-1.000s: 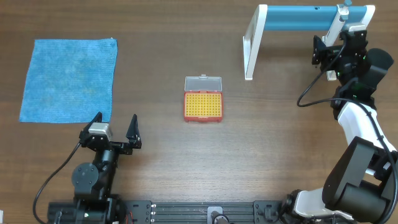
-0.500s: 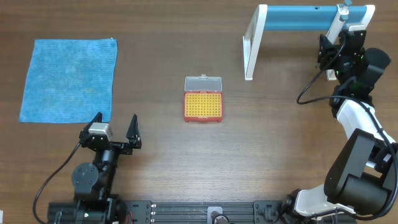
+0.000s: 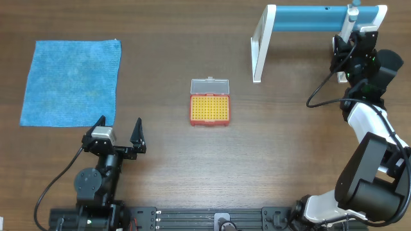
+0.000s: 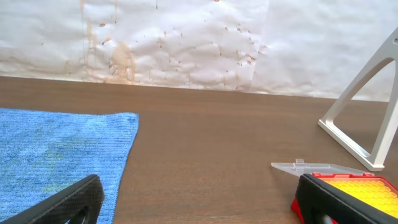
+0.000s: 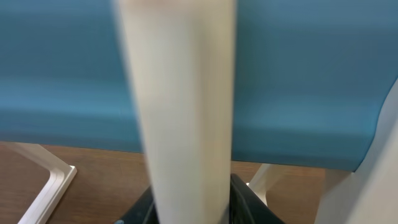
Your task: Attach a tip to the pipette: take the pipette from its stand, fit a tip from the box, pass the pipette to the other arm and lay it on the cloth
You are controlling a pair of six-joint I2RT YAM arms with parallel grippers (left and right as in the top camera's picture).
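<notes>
evidently my right hand [image 3: 351,45] pinched the pipette [image 5: 186,112] on its stand [image 3: 302,18], ready to lift it out, while my left hand [image 3: 119,130] sat spread near the cloth [image 3: 70,74].

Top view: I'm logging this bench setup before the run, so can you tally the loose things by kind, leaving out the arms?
cloth: 1
tip box: 1
stand: 1
pipette: 1
Total: 4
</notes>
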